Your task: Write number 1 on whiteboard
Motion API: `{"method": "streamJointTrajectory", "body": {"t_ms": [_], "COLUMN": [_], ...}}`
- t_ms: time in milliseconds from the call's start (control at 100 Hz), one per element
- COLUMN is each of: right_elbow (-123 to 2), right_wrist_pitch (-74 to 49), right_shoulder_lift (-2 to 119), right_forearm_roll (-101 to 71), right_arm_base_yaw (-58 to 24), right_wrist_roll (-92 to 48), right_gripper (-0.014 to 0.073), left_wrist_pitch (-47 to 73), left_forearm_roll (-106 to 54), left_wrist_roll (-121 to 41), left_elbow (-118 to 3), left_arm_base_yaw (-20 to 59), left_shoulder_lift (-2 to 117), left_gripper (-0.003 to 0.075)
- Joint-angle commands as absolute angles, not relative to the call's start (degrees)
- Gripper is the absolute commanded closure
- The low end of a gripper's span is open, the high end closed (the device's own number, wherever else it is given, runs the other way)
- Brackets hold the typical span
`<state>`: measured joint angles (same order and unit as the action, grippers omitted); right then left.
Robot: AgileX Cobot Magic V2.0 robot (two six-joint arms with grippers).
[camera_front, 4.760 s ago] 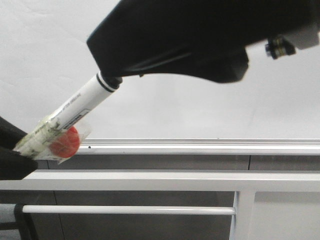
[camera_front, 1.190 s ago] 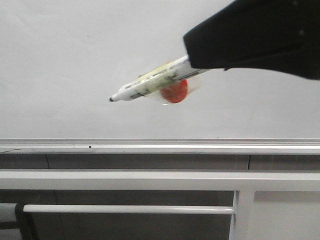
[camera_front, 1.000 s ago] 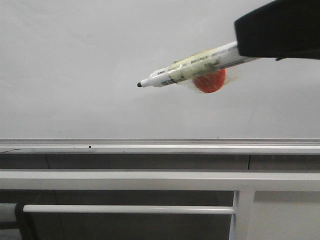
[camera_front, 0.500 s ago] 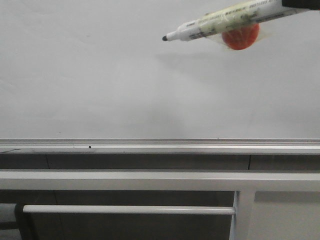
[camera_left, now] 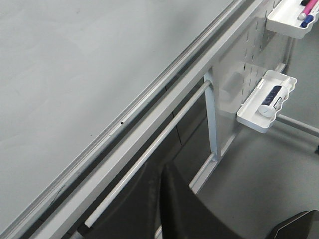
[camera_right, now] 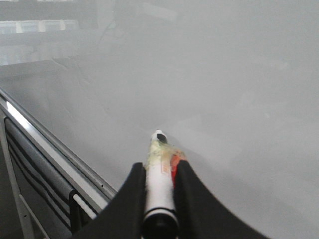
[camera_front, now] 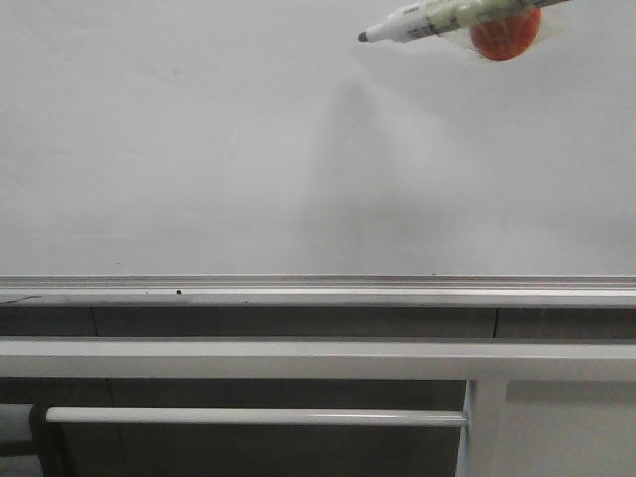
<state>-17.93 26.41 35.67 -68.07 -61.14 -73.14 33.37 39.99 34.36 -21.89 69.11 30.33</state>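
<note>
So the big plain white glossy whiteboard [camera_front: 199,149] fills nearly everything, silver rail [camera_front: 318,289] along its lower edge, and no stroke on it anywhere yet, so the number 1 isn't started. Right tool [camera_right: 158,172] is pinching a white-barrelled marker pen [camera_right: 159,179] with yellowed tape and an orange blob on it, black tip poking out ahead of the fingers. In the front view the pen [camera_front: 447,17] sits high up on the right side, long axis nearly level, tip aimed left. I can't tell if the tip is touching the board or just shy of it. Left tool [camera_left: 164,199] hangs low by the frame bars, fingers pressed together on nothing, so the right arm's clearly the nearer one.
</note>
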Motion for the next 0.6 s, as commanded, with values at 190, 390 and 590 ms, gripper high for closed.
{"method": "streamJointTrajectory", "body": {"t_ms": [190, 390, 590], "right_elbow": [-19.7, -19.5, -16.8], "right_wrist_pitch": [31.6, 32.3, 31.8], "right_shoulder_lift": [38.7, 41.2, 41.8], "right_forearm_roll": [-66.0, -69.4, -71.1], "right_arm_base_yaw": [-61.0, -61.0, -61.0], "right_wrist_roll": [-73.2, -73.2, -73.2], "right_gripper": [0.0657, 0.0657, 0.0657], "left_wrist_pitch": [30.4, 30.4, 30.3], "left_forearm_roll": [41.6, 41.6, 41.6], "left_wrist_roll": [35.0, 35.0, 35.0], "left_elbow": [-23.5, -23.5, -23.5], "left_arm_base_yaw": [69.5, 69.5, 69.5], "left_shoulder_lift": [30.5, 30.5, 30.5], "left_gripper": [0.0741, 0.0741, 0.0741]}}
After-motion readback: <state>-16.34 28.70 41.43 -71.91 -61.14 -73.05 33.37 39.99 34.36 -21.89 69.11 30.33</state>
